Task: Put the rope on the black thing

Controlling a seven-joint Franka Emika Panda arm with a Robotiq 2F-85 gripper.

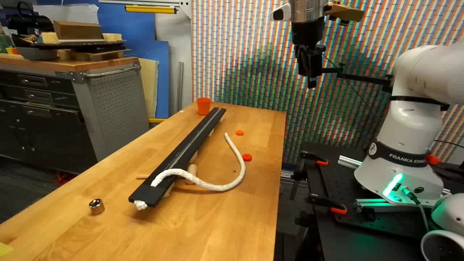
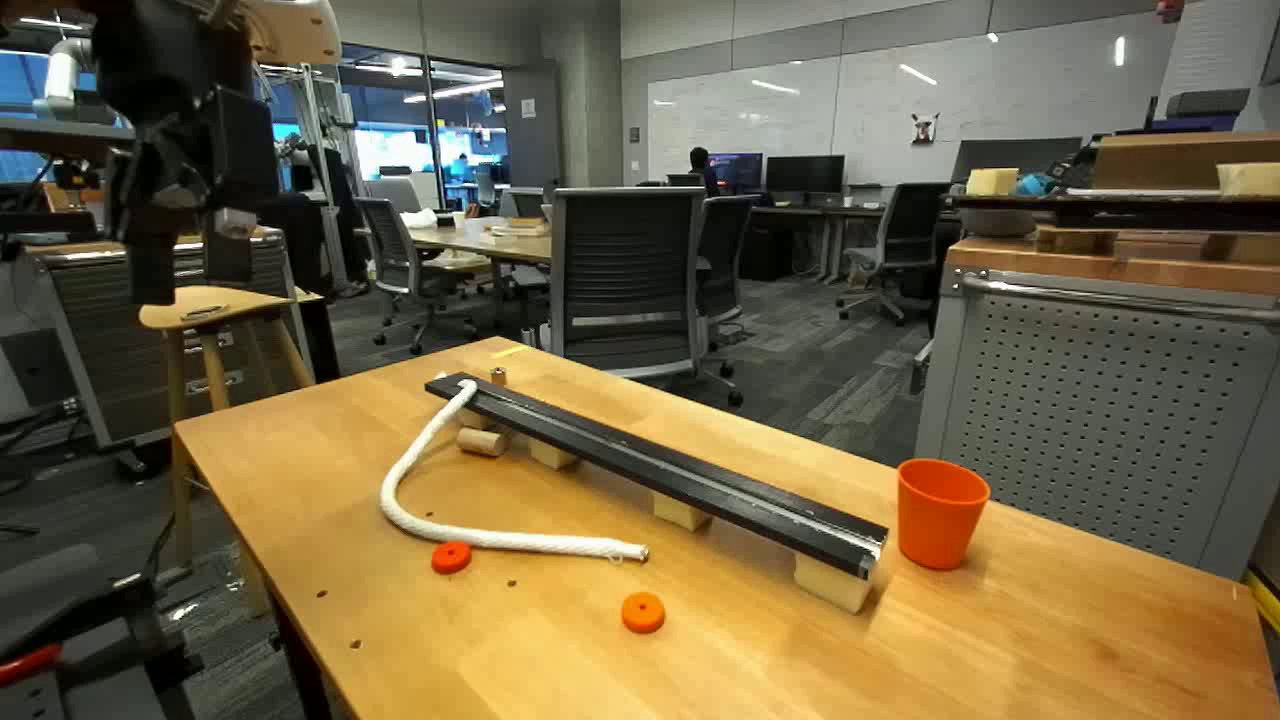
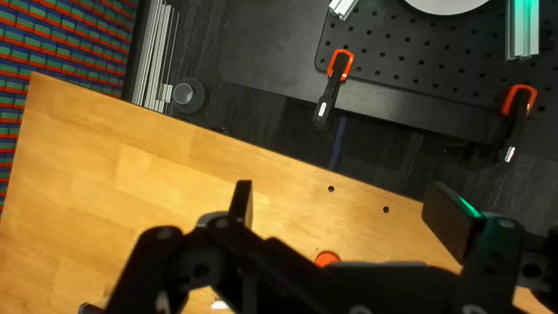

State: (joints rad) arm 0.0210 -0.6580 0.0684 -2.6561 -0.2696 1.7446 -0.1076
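Observation:
The white rope (image 1: 214, 187) lies in a wide curve on the table; it also shows in an exterior view (image 2: 530, 543). One end rests on top of the black bar (image 1: 190, 139), near one end of the bar; the other end lies on the wood. The bar also shows in an exterior view (image 2: 650, 462), raised on small blocks. My gripper (image 1: 309, 76) hangs high above the table's robot side, apart from rope and bar. In the wrist view its fingers (image 3: 340, 205) are wide apart with nothing between them. A small white piece, perhaps rope, shows low there.
An orange cup (image 2: 940, 515) stands at the bar's far end. Orange discs (image 1: 247, 157) (image 2: 643, 612) lie beside the rope. A wooden cylinder (image 2: 481, 442) lies under the rope near the bar. A metallic ring (image 1: 96, 206) stands beyond the bar. Clamps (image 3: 340, 65) sit on the robot's table.

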